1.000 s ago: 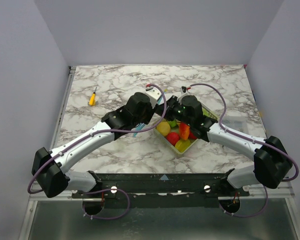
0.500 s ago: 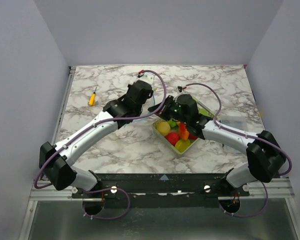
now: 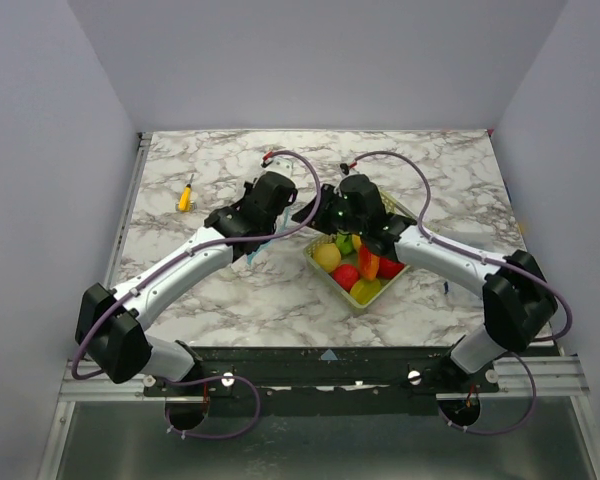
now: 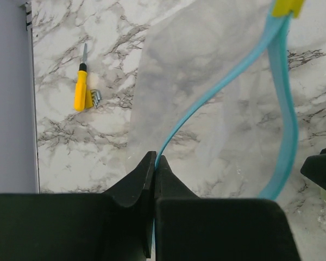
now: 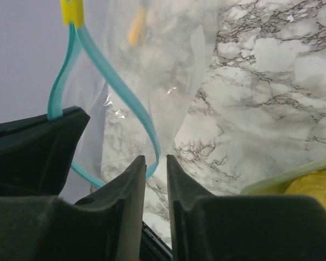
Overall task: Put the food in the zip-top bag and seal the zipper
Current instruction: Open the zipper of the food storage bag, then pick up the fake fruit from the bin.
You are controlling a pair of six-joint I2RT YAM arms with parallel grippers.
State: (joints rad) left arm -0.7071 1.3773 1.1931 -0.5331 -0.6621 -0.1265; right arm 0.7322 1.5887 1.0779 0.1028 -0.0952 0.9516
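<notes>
A marbled table [image 3: 230,290] is seen from above, with both arms reaching to its middle. The zip-top bag [image 4: 206,70] is held up off the marble between the two wrists, just left of the basket; its clear film is seen in both wrist views (from above it is mostly hidden beneath the arms). A yellow-green mesh basket [image 3: 330,282] is set right of centre, and the food [image 3: 346,277] is piled inside it: red, yellow, orange and green pieces, none of them in the bag.

The left gripper [image 4: 154,163] is pressed together on the zipper [image 4: 223,81], the light-blue strip being pinched at the fingertips. The right gripper [image 5: 156,163] is parted by a narrow gap, and the strip's lower bend is seen at that gap, unclamped. The mouth is spread into a loop, joined at a small yellow slider [image 5: 72,12].

A yellow-handled screwdriver [image 3: 185,196] is laid near the table's left edge, well apart from the bag.
</notes>
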